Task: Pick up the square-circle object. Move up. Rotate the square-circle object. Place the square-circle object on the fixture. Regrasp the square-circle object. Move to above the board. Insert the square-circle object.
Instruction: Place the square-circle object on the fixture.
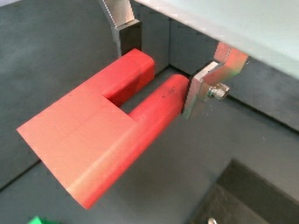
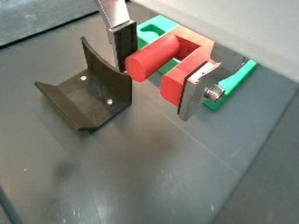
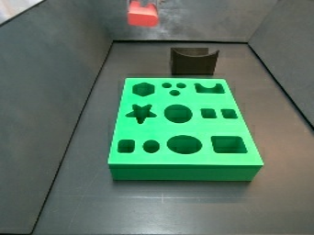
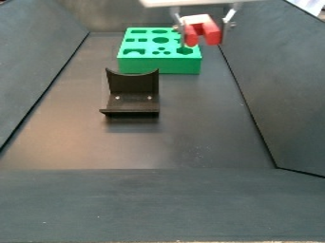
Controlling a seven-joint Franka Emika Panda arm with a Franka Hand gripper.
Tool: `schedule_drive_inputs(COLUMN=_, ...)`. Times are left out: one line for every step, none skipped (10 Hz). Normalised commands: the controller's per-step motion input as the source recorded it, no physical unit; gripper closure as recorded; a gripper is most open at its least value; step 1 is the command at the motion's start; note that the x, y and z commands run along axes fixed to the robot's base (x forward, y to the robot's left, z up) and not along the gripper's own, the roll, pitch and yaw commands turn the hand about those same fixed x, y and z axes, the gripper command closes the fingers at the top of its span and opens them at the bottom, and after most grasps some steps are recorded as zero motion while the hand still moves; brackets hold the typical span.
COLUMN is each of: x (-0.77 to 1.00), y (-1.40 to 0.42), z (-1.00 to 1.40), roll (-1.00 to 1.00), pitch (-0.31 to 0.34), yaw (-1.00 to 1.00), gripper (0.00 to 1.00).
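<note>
the tool [image 2: 158, 72] is clamped on the square-circle object [image 2: 172, 59], and both are held up in the air, clear of the floor. in both wrist views the two flat silver fingers [image 1: 209, 87] press on the piece from opposite sides. in a wrist view the red block [image 1: 100, 131] shows its two legs and the notch between them, with the fingers gripping at the leg end and the solid body reaching away from the tool. in a side view the piece [image 4: 200, 30] hangs just under the tool [image 4: 203, 17], over the floor near the board [image 4: 159, 50]. in a side view only the red piece [image 3: 142, 14] shows at the top edge, beyond the far end of the floor area.

the fixture [image 3: 192, 61] stands on the dark floor just past the far short edge of the board [image 3: 182, 128], apart from it. in a side view the fixture [image 4: 129, 93] is nearer the camera than the board, with bare floor between them. in a wrist view the fixture [image 2: 84, 92] lies beside and below the held piece, not touching it, and part of the green board [image 2: 233, 80] shows behind the fingers.
</note>
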Motion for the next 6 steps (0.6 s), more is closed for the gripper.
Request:
schedule_drive_inputs(x=1.0, y=-0.09, z=-0.07, roll=-0.09, pitch=0.152, yaw=0.02, gripper=1.0)
schedule_drive_inputs(x=1.0, y=-0.08, z=-0.05, roll=-0.08, pitch=0.14, yaw=0.02, gripper=1.0)
schedule_drive_inputs(x=1.0, y=-0.06, z=-0.04, roll=-0.06, pitch=0.139, yaw=0.03, gripper=1.0)
schedule_drive_inputs(x=0.96, y=-0.04, z=-0.02, roll=-0.05, pitch=0.146, yaw=0.03, gripper=1.0)
schedule_drive_inputs(x=0.83, y=-0.02, z=-0.01, roll=-0.04, pitch=0.151, yaw=0.03, gripper=1.0)
schedule_drive_inputs(x=0.77, y=-0.01, z=-0.01, roll=-0.04, pitch=0.151, yaw=0.03, gripper=1.0)
